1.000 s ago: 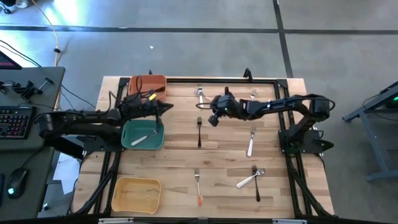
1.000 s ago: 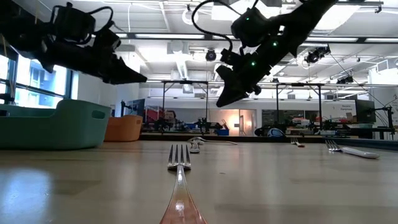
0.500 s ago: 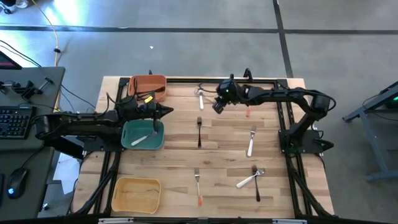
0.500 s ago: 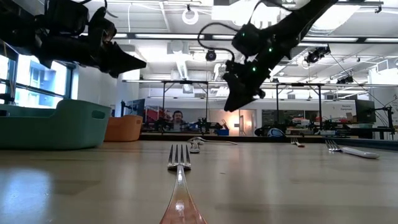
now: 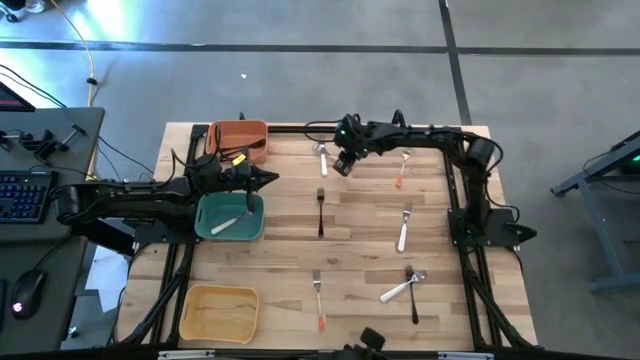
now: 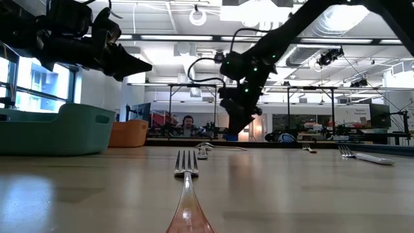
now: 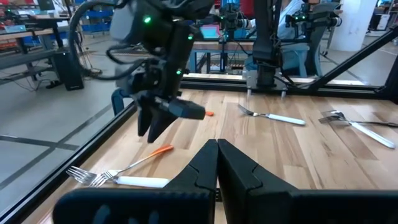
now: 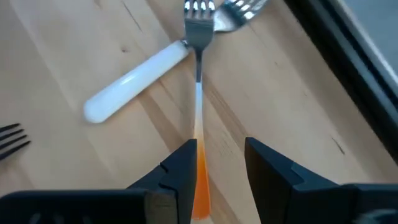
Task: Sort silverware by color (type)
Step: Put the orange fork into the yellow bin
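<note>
- Closest to the front edge of the worktop (image 5: 360, 250), I see a yellow bin (image 5: 220, 312) at the left and an orange-tipped fork (image 5: 318, 298) near the middle, its tines pointing away from the edge.
- Right of that fork, a white-handled fork (image 5: 397, 291) lies across a black fork (image 5: 414, 300).
- Farther in, a white-handled fork (image 5: 403, 230) lies on the right and a second black fork (image 5: 320, 212) lies near the centre, well apart from each other.
- Level with these on the left is a green bin (image 5: 216, 232) with one white-handled piece (image 5: 232, 222) lying in it.
- My left end effector (image 5: 268, 178) hangs over the far rim of the green bin, fingers pressed together and holding nothing I can see.
- Behind it, in the far left corner, sits an orange bin (image 5: 238, 140).
- My right end effector (image 8: 217, 149) hovers above the far middle of the worktop, fingers spread and empty.
- Directly under it lies an orange-handled fork (image 8: 199, 93) on the wood, its neck touching a white-handled utensil (image 8: 137, 81).
- To the right of that pair, another orange-handled piece (image 5: 401, 172) lies alone near the far edge.
- Beyond the worktop, a person (image 6: 187, 123) shows in the room.
</note>
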